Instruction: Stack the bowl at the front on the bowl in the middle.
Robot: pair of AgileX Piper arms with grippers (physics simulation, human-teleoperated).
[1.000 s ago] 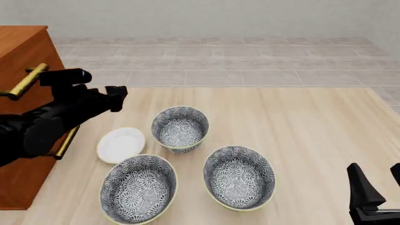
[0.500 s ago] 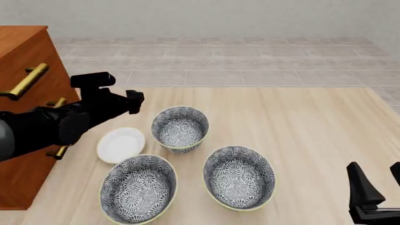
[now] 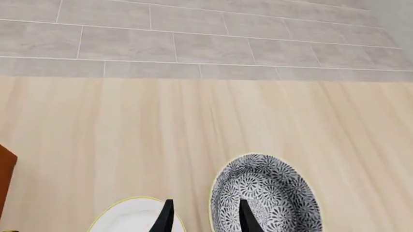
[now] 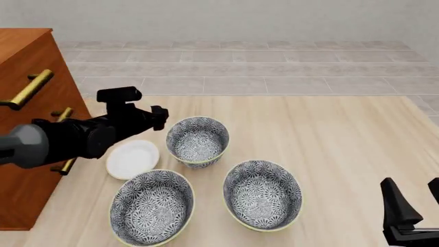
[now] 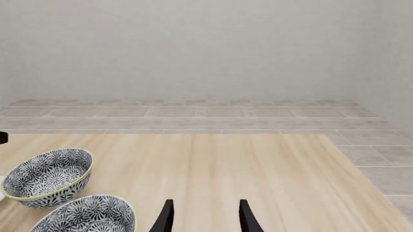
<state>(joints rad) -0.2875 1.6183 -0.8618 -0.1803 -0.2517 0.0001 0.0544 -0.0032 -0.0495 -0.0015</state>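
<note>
Front bowl [image 4: 151,207]: at table's 7 o'clock, untouched; middle bowl [image 4: 262,194] at its 3 o'clock. Left gripper [image 4: 159,116], fingers parted and empty, hovered between plate [image 4: 132,158] and far bowl [image 4: 197,140]. Right gripper [image 4: 412,206] parked, parted, empty.

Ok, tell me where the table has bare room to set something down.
Bare: the table's right half, right of the bowls, and the far strip beyond the back bowl. Crowded: front left, where three bowls, plate and left gripper cluster.
</note>
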